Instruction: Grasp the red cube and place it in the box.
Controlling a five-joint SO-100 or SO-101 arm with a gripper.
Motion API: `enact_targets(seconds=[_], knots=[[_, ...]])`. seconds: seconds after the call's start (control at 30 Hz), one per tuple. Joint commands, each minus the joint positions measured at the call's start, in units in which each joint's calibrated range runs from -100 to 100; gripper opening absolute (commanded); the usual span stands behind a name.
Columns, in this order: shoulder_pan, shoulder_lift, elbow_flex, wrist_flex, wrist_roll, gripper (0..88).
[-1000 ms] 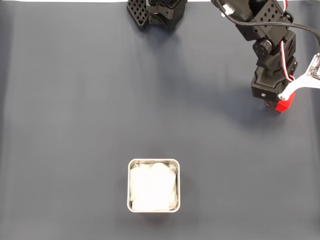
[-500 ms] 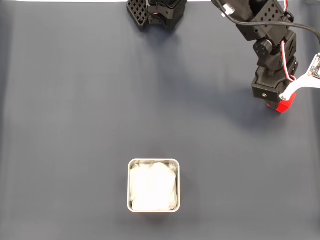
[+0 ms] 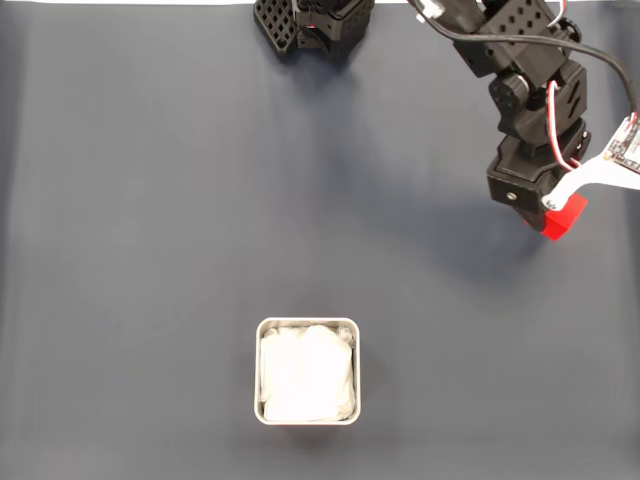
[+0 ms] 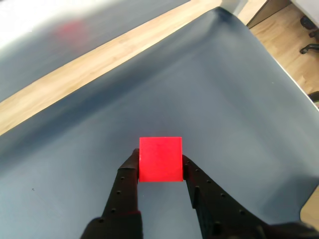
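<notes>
Well up and right of the box (image 3: 307,371): gripper (image 4: 160,160) pinching the red cube (image 4: 160,159).
Fingers press the cube's two sides, above the dark mat (image 3: 180,220).

Arm: black, reaching down from the top edge at the upper right of the frame.
Gripper (image 3: 548,212): right side of the frame, jaws hidden beneath the arm's body.
Red cube (image 3: 560,217): peeks out under the gripper, partly covered.
Box (image 3: 307,424): lower centre, white lining inside, well apart from the cube.
Mat (image 3: 150,250): dark, covering the table.
</notes>
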Motion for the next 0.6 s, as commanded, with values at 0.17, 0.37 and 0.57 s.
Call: enact_targets(seconds=[0.17, 0.37, 0.57], knots=[[3.9, -8.7, -4.5, 3.8, -0.9, 12.5], [6.3, -10.9, -6.4, 5.8, -1.7, 12.5], [8.8, -11.6, -9.1, 7.3, -2.2, 12.6]])
